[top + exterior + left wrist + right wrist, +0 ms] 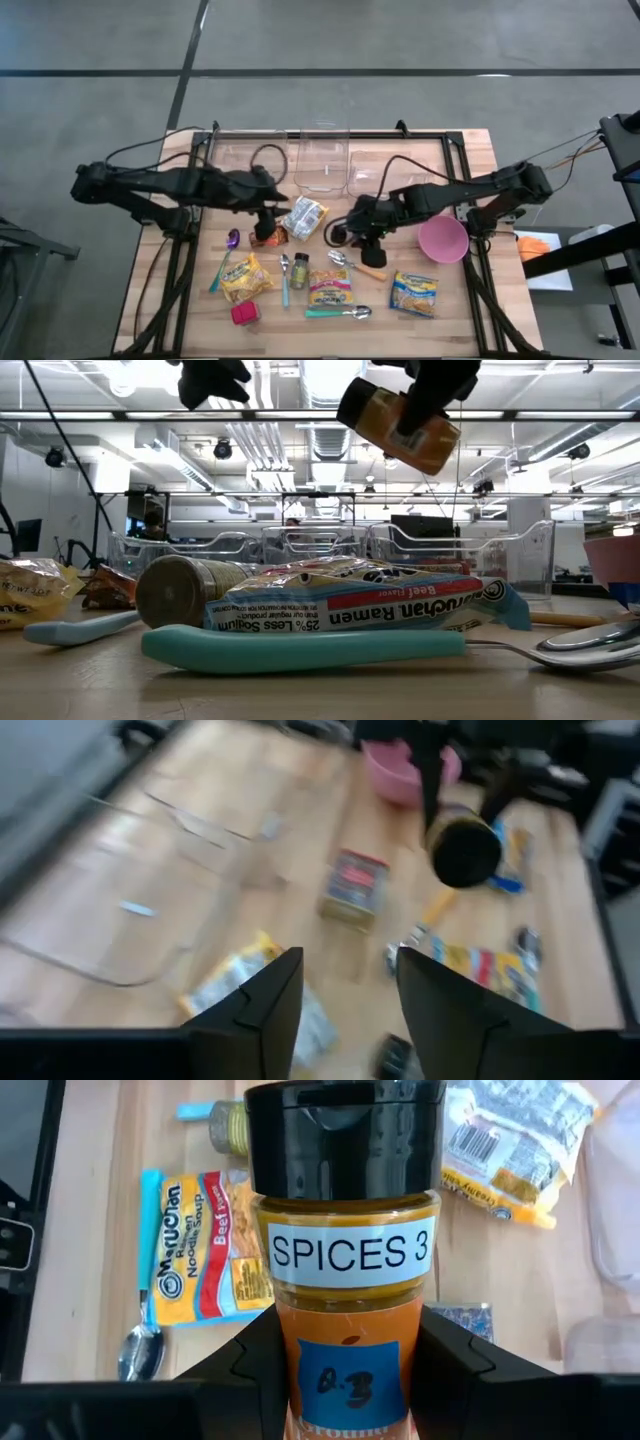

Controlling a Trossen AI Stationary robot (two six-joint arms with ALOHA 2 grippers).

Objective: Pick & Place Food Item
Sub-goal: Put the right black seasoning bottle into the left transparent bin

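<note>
Spice jar (345, 1250): labelled "SPICES 3", black cap, orange-brown contents, blue sticker on the lower body. Clamped at the lower body between the two fingers of the right hand (345, 1380), cap pointing away from the wrist. Lifted clear of the surface (460, 170), hanging tilted in the low view, above the ramen packets and spoons near the middle of the wooden top.

Handling, judged from appearance:
- Rigid cylindrical body, likely plastic or glass; no give under the fingers expected
- Smooth wall and glossy label, hence slippery; prone to rotating in a two-point grip when tilted
- Moderate weight, contents appearing nearly full
- Possibly breakable if dropped; cap looks closed

Recommended hold: across the straight body below the label, as shown, never on the cap, which could loosen or turn.

Left hand (345, 990): fingers parted, grasping nothing, raised over the surface beside the right hand, with a Maruchan ramen packet (205, 1245) nearby
</note>
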